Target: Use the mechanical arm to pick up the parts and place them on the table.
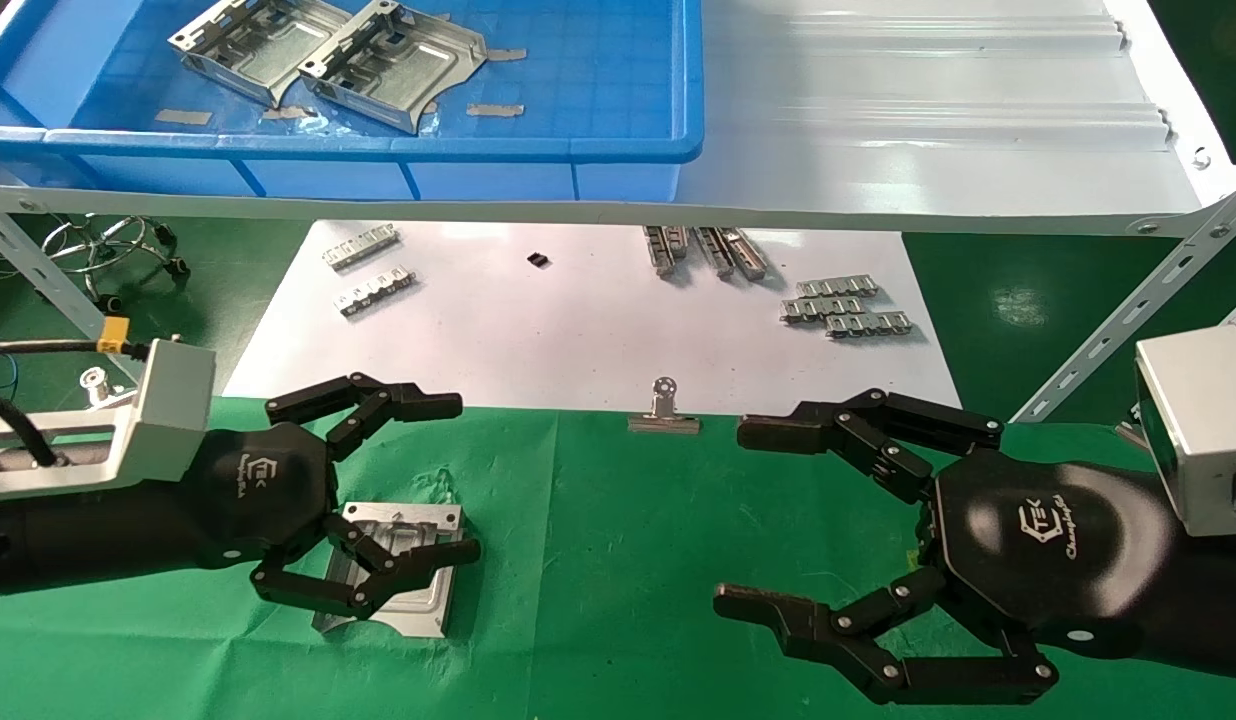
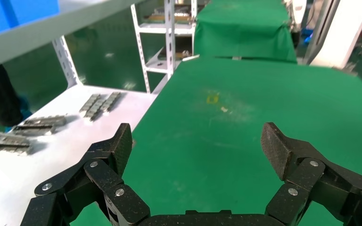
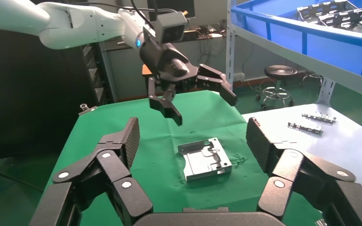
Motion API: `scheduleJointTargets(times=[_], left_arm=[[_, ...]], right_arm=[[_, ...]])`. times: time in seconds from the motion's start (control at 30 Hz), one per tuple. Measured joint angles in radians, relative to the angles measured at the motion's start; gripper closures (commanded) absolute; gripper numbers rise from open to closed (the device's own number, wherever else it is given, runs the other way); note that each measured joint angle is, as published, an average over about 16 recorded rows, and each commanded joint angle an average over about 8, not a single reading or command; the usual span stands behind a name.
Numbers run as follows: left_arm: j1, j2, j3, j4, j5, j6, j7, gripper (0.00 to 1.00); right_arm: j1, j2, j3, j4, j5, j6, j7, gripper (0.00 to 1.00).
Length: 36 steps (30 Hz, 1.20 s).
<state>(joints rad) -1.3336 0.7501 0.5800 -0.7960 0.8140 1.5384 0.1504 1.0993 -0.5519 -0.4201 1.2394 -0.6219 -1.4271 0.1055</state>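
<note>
One silver sheet-metal part (image 1: 403, 572) lies flat on the green cloth table (image 1: 598, 560); it also shows in the right wrist view (image 3: 205, 159). My left gripper (image 1: 463, 478) is open and empty. In the right wrist view it (image 3: 202, 107) hovers above the part without touching it. The left wrist view shows its own open fingers (image 2: 122, 141) over bare cloth, and strip clips on the white sheet to the left. My right gripper (image 1: 735, 515) is open and empty over the cloth to the right, facing the part. Two more parts (image 1: 253, 45) (image 1: 388, 60) lie in the blue bin (image 1: 378, 145) on the shelf.
A white sheet (image 1: 578, 330) behind the cloth carries several silver strip clips (image 1: 843, 305). A binder clip (image 1: 664, 410) sits at the cloth's far edge. The pale ribbed shelf (image 1: 928, 100) overhangs the back, with a slanted metal brace (image 1: 1128, 310) at the right.
</note>
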Motion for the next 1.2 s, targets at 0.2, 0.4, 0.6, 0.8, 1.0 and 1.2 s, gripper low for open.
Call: scheduleJointTargets(times=[0.2,0.4,0.6,0.8,1.0,1.2], left_arm=[[0.069,-0.037,-0.079,-0.129,-0.022,-0.011,-0.089,0.00],[0.137,-0.073,-0.159,-0.258,-0.044,-0.023,-0.179,0.00],[0.202,-0.108,-0.235,-0.381,-0.065,-0.033,-0.264,0.00],[0.254,-0.136,-0.294,-0.478,-0.082,-0.041,-0.326,0.00],[0.276,-0.148,-0.320,-0.519,-0.090,-0.045,-0.351,0.00],[0.280,-0.150,-0.325,-0.527,-0.092,-0.046,-0.353,0.00]], right_arm=[[0.000,0.000,0.000,0.000,0.000,0.000,0.000,0.00],[0.000,0.000,0.000,0.000,0.000,0.000,0.000,0.00],[0.000,0.000,0.000,0.000,0.000,0.000,0.000,0.00],[0.000,0.000,0.000,0.000,0.000,0.000,0.000,0.00],[0.000,0.000,0.000,0.000,0.000,0.000,0.000,0.00],[0.000,0.000,0.000,0.000,0.000,0.000,0.000,0.00]])
